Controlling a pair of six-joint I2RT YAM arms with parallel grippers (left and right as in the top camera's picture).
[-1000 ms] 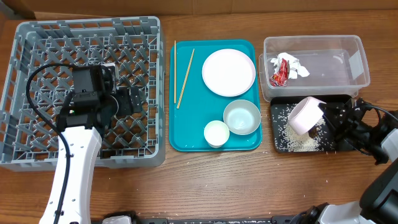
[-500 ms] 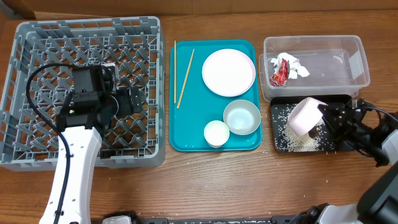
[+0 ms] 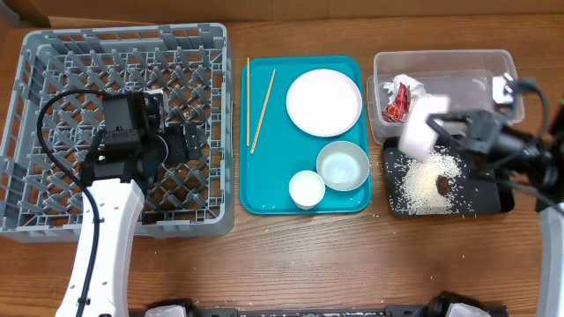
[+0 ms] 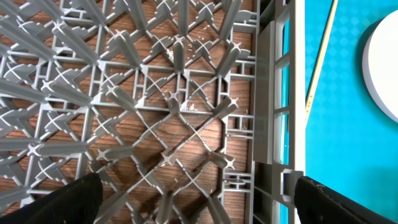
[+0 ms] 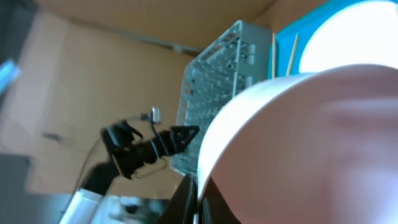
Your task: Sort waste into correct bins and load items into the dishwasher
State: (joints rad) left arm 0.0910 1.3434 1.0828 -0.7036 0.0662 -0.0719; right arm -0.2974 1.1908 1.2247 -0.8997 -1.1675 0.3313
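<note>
Now the right gripper is clenched on the rim of the smooth pale pink bowl, tilted over the black tray's far edge. Loose rice and a brown lump lie on that tray. The grey lattice dish rack sits well left of the tray, under the splayed left gripper, the nearer arm.

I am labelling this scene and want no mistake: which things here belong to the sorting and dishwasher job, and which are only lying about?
Belong to the job: pink bowl, plate, blue-grey bowl, white cup, chopsticks, dish rack, clear tub, red-and-white wrapper, black tray, rice, brown lump.

Only lying about: teal serving tray, cardboard.
</note>
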